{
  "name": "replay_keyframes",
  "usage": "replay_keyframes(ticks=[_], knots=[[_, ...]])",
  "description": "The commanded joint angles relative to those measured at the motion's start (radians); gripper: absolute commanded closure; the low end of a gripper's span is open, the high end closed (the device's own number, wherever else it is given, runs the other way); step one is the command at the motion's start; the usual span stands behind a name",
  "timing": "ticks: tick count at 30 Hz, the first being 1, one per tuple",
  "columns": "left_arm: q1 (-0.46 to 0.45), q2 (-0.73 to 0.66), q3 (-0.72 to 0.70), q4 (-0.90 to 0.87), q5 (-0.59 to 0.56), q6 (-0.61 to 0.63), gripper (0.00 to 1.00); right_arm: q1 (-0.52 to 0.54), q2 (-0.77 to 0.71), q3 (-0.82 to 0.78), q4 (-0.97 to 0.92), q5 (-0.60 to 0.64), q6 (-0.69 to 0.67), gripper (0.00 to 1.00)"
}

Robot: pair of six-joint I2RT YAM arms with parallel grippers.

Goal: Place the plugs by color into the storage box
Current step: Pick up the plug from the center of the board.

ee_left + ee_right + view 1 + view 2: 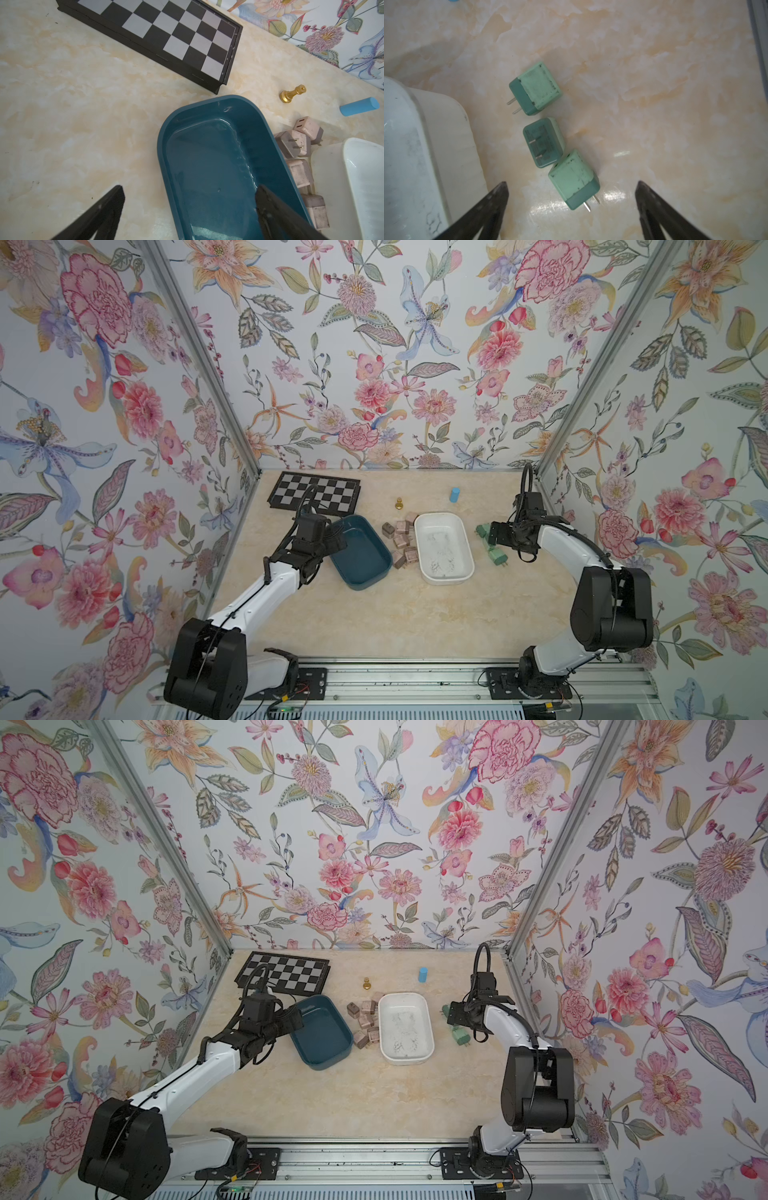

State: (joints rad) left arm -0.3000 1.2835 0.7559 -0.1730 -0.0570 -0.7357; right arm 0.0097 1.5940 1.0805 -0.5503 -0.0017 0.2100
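The right gripper point(572, 184) is hanging apart over green plugs point(543, 142), three o'clock of the white box point(441, 515). The left gripper point(190, 187) is hanging apart over the edge of the blue box point(161, 145).

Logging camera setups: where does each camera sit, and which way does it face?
Top views: overhead at the front, looking down and back at the table; left arm, right arm show.
Left wrist: above the teal box, facing the chessboard; left end effector open.
Right wrist: above the green plugs; right end effector open.
Shared: both wrists see the white box.
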Motion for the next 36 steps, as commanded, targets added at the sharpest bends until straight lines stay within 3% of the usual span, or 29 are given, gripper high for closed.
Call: replay_keyframes(ticks=[1, 19, 31, 36], knots=[[-0.008, 0.02, -0.017, -0.007, 0.0, -0.04, 0.01, -0.002, 0.019, 0.025, -0.105, -0.054, -0.01, 0.04], [-0.008, 0.046, -0.041, 0.021, 0.013, -0.036, 0.01, 0.075, 0.152, 0.038, -0.112, -0.101, -0.043, 0.19], [-0.008, 0.051, -0.04, 0.033, 0.024, -0.037, 0.0, 0.062, 0.168, 0.073, -0.112, -0.043, -0.06, 0.13], [-0.008, 0.041, -0.045, 0.027, 0.028, -0.038, 0.0, 0.064, 0.237, 0.124, -0.111, -0.043, -0.089, 0.18]])
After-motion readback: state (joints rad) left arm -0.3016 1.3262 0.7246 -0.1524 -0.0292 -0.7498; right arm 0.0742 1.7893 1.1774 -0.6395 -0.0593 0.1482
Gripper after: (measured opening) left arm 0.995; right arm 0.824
